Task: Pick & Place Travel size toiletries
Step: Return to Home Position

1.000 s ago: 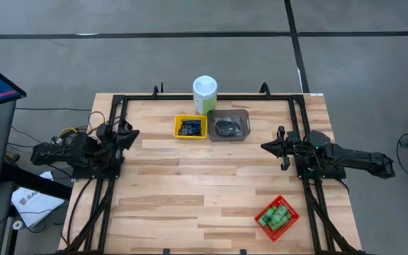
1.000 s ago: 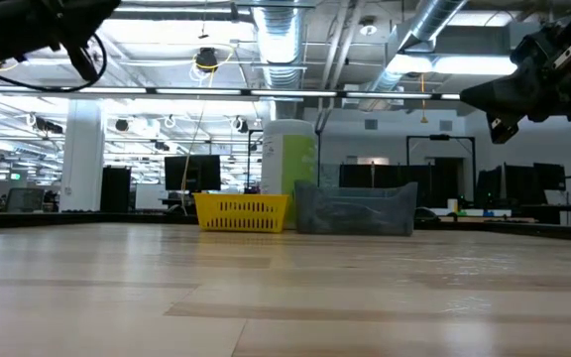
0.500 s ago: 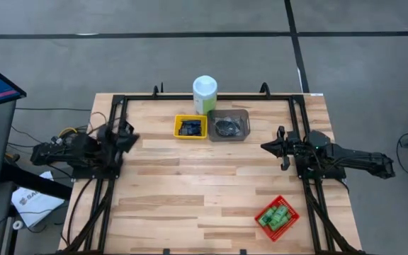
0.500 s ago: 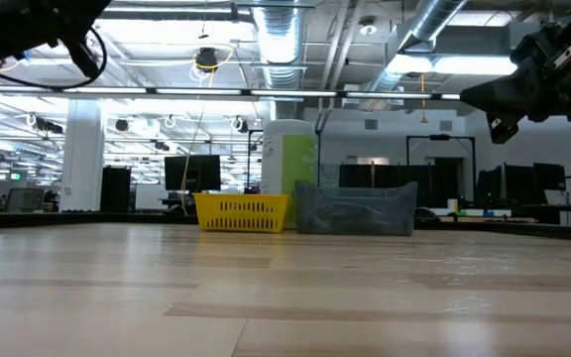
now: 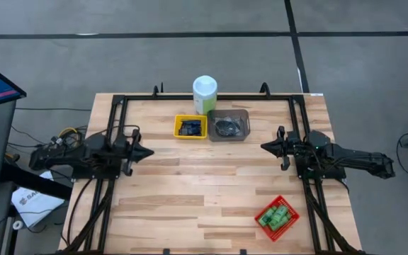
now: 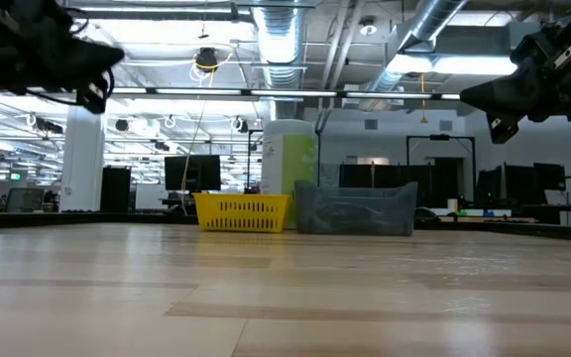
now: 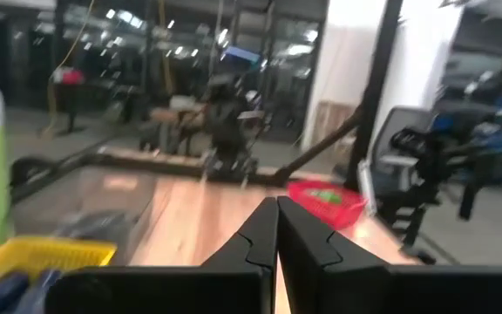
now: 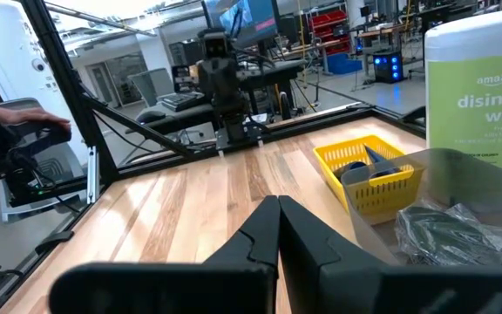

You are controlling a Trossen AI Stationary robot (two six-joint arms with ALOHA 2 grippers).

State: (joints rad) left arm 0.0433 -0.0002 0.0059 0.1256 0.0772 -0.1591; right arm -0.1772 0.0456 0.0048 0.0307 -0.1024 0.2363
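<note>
At the near right corner of the table (image 5: 190, 191), the red tray (image 5: 287, 203) holds your green bottles (image 5: 275, 217), grouped apart from everything else, which reads as sorting by kind. Farther in, at mid-table, your two arms face each other from opposite edges, well apart, with bare wood between them. Your left gripper (image 5: 149, 151) points inward from the left edge, and its wrist view shows the fingers pressed together with nothing between them. Your right gripper (image 5: 264, 146) mirrors it from the right edge, its fingers likewise pinched together on nothing. The low view shows both raised off the wood. I judge that a parked pose: nothing is left to carry, so the fingers meet and the arms hang clear of every tray. Beyond them, toward the far edge, the yellow basket (image 5: 176, 126) holds the blue tubes (image 5: 190, 128), and just beside it the grey bin (image 5: 246, 124) holds the dark discs (image 5: 226, 127). Behind those two, the canister (image 5: 205, 92) stands upright at the far edge; it is no part of your job. You can see no toiletry loose on the wood, so the sorting looks done, and settling the arms home should carry little risk.
</note>
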